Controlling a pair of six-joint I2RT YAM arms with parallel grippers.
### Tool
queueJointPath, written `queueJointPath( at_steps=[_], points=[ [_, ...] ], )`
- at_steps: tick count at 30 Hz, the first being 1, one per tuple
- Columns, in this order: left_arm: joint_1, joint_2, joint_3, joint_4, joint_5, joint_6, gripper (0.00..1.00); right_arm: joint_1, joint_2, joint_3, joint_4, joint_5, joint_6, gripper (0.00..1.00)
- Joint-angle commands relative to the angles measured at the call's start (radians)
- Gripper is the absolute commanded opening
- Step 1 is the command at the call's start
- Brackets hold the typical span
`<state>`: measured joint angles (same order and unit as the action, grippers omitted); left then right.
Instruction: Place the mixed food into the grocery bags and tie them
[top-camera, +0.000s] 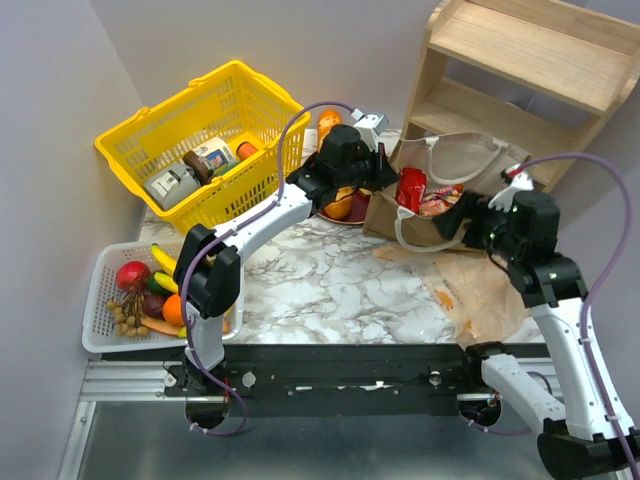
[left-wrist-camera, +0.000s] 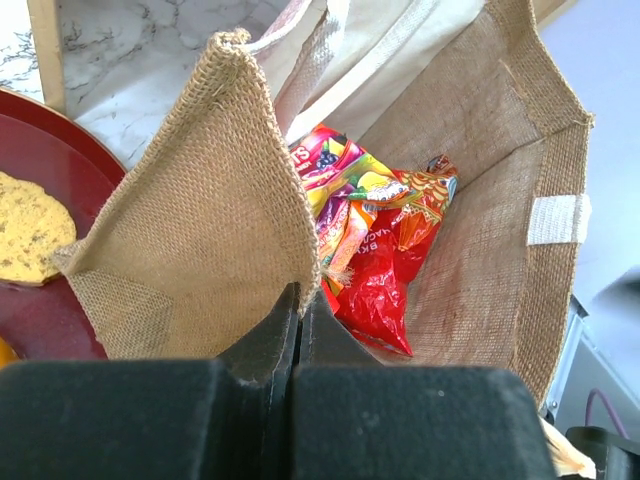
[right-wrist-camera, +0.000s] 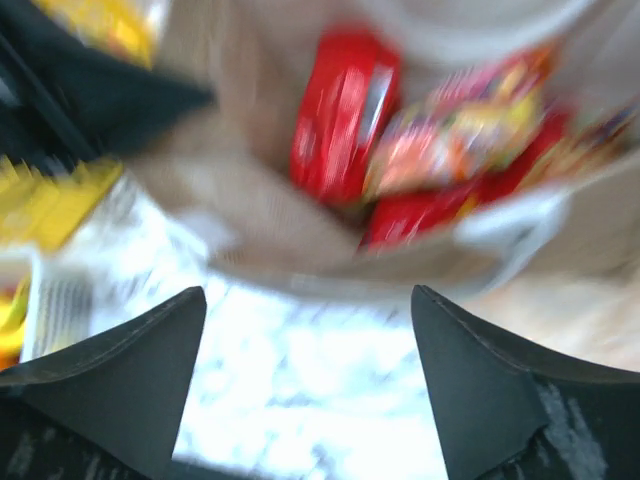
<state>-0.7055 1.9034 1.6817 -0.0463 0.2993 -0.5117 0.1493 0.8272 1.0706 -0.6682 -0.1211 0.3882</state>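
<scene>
The brown bag was seen upper right in the top view, crisp packets inside. In the left wrist view its rim was pinched tight by the left gripper. In the blurry right wrist view the right gripper was spread wide, empty. Packing seemed under way; the fruit at the left was likely to be fetched next.

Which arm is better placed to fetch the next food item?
Probably right: the right gripper is open and empty, while the left gripper is shut on the rim of the brown bag, holding it open.
</scene>
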Motion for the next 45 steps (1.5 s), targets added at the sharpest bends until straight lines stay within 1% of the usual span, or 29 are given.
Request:
queueJointPath(
  at_steps=[1, 4, 6, 7, 9, 10, 12, 13, 14, 15, 16, 20, 22, 24, 26, 29, 31, 33, 35, 39, 40, 43, 45],
  points=[
    [0.015, -0.006, 0.069, 0.085, -0.022, -0.007, 0.00, 0.009, -0.080, -0.219, 0.045, -0.209, 0.224, 0.88],
    [0.017, -0.003, 0.079, 0.062, -0.029, 0.006, 0.00, 0.009, -0.068, -0.244, 0.009, -0.134, 0.227, 0.88],
    [0.020, -0.004, 0.084, 0.056, -0.026, 0.007, 0.00, 0.010, -0.048, -0.258, 0.009, -0.092, 0.219, 0.90],
    [0.021, -0.004, 0.090, 0.048, -0.023, 0.010, 0.11, 0.010, -0.013, -0.264, 0.018, -0.057, 0.218, 0.91],
    [0.021, -0.007, 0.098, 0.027, -0.017, 0.013, 0.29, 0.009, 0.036, -0.274, 0.022, -0.029, 0.215, 0.94],
    [0.021, -0.016, 0.099, 0.014, -0.017, 0.021, 0.46, 0.009, 0.076, -0.281, 0.033, 0.010, 0.230, 0.94],
    [0.021, -0.030, 0.099, -0.001, -0.026, 0.035, 0.66, 0.010, 0.125, -0.291, 0.030, 0.096, 0.279, 0.95],
    [0.026, -0.047, 0.099, -0.019, -0.032, 0.047, 0.79, 0.010, 0.150, -0.285, 0.006, 0.150, 0.323, 0.95],
    [0.029, -0.058, 0.099, -0.030, -0.037, 0.050, 0.85, 0.010, 0.199, -0.285, 0.010, 0.182, 0.313, 0.96],
    [0.037, -0.069, 0.096, -0.038, -0.035, 0.052, 0.91, 0.012, 0.213, -0.285, 0.016, 0.186, 0.304, 0.96],
    [0.044, -0.095, 0.076, -0.038, -0.026, 0.050, 0.99, 0.010, 0.226, -0.297, 0.034, 0.193, 0.296, 0.96],
    [0.101, -0.155, 0.006, -0.023, -0.016, 0.044, 0.99, 0.012, 0.234, -0.340, 0.074, 0.184, 0.301, 0.97],
    [0.109, -0.162, 0.006, -0.056, -0.022, 0.055, 0.99, 0.012, 0.236, -0.360, 0.110, 0.190, 0.302, 0.98],
    [0.109, -0.159, 0.009, -0.075, -0.014, 0.058, 0.99, 0.013, 0.260, -0.382, 0.122, 0.237, 0.298, 1.00],
    [0.109, -0.161, -0.003, -0.079, 0.030, 0.053, 0.99, 0.012, 0.325, -0.373, 0.113, 0.274, 0.287, 1.00],
    [0.104, -0.156, -0.033, -0.066, 0.076, 0.047, 0.99, 0.013, 0.359, -0.350, 0.093, 0.249, 0.273, 1.00],
    [0.101, -0.141, -0.046, -0.061, 0.090, 0.038, 0.98, 0.012, 0.323, -0.350, 0.111, 0.227, 0.258, 0.99],
    [0.097, -0.123, -0.047, -0.056, 0.115, 0.023, 0.97, 0.012, 0.245, -0.337, 0.111, 0.212, 0.238, 0.99],
    [0.084, -0.096, -0.043, -0.040, 0.133, 0.007, 0.93, 0.013, 0.164, -0.316, 0.090, 0.213, 0.192, 0.99],
    [0.072, -0.058, -0.019, 0.009, 0.178, -0.042, 0.88, 0.012, 0.074, -0.239, 0.021, 0.199, 0.112, 0.99],
    [0.070, -0.046, -0.019, 0.040, 0.201, -0.056, 0.84, 0.012, 0.061, -0.213, -0.013, 0.192, 0.091, 0.99],
    [0.057, -0.017, -0.001, 0.063, 0.218, -0.076, 0.75, 0.012, 0.014, -0.170, -0.079, 0.163, 0.065, 0.99],
    [0.046, 0.000, 0.013, 0.059, 0.242, -0.074, 0.72, 0.012, -0.014, -0.126, -0.109, 0.126, 0.040, 0.99]
  ],
)
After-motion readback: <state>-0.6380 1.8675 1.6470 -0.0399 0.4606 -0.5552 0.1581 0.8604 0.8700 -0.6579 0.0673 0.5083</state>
